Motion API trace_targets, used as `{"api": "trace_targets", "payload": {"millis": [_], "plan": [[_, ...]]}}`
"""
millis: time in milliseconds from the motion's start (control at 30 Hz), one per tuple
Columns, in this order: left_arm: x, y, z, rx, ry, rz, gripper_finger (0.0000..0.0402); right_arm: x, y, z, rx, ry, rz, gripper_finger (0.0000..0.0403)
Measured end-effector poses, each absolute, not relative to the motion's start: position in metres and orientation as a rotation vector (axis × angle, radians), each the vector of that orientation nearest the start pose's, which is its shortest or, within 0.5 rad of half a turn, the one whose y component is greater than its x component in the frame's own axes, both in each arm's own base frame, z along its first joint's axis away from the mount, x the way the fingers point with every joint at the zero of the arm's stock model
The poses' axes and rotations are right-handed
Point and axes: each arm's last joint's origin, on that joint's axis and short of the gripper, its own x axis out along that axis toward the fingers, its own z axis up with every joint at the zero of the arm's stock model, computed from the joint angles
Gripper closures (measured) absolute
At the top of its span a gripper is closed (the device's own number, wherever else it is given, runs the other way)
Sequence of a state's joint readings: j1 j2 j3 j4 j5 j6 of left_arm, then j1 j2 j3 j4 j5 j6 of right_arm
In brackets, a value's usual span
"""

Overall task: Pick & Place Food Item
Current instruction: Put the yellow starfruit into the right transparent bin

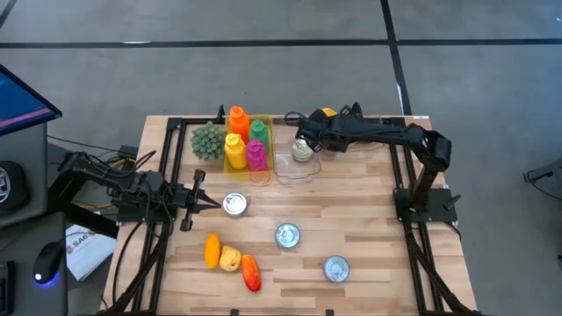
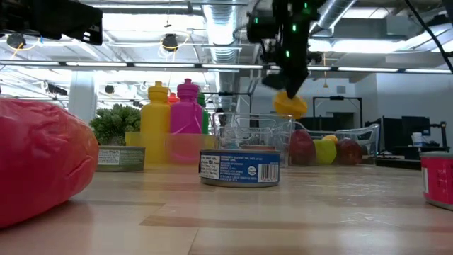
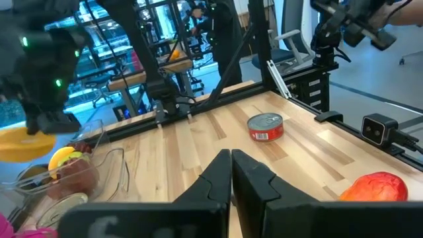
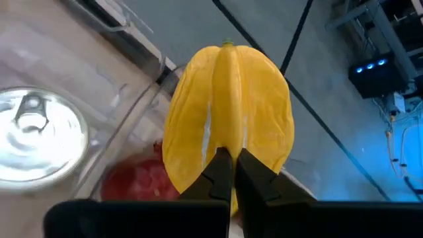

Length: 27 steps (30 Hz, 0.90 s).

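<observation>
The right gripper [image 4: 230, 160] is closed on a yellow starfruit [image 4: 228, 119], pinching its lower edge so the ribbed fruit stands up past the fingertips. In the low view the fruit [image 2: 291, 105] hangs in the air under the gripper, clear of the table, over a clear plastic bin [image 2: 258, 138]. From above, this gripper [image 1: 305, 140] is at the far middle of the table, directly above the clear bin [image 1: 296, 168]. In that bin lies a silver can [image 4: 36, 139]; the low view also shows a yellow-green fruit [image 2: 325, 150] and red fruit just right of it.

To the left of the clear bin, a yellow tray [image 1: 262, 175] holds orange, green, yellow and pink bottles [image 1: 245, 140], with a green leafy bunch [image 1: 208, 140] beside it.

The left gripper [image 1: 209, 204] waits at the left side with its fingers pressed together and empty, its tips well above the table.
</observation>
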<state>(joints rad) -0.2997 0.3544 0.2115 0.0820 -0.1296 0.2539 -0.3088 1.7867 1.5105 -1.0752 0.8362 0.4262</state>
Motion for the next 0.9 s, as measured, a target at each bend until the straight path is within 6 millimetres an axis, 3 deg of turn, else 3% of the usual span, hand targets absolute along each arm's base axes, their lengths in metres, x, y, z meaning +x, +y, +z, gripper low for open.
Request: {"api": "trace_targets", "payload": {"millis": [233,567,900], "plan": [[0.117,-0.032,0.212,0.269,0.054,-0.179,0.0399,0.310,-0.136,0.239,-0.080,1.244,-1.221,0.0403],[0.118,-0.032,0.212,0.270,0.057,-0.179,0.0399,0.310,-0.156,0.223,-0.077,1.180,-1.225,0.0396],[0.118,-0.032,0.212,0.270,0.057,-0.179,0.0399,0.311,-0.152,0.223,-0.101,1.194,-1.211,0.0284]]}}
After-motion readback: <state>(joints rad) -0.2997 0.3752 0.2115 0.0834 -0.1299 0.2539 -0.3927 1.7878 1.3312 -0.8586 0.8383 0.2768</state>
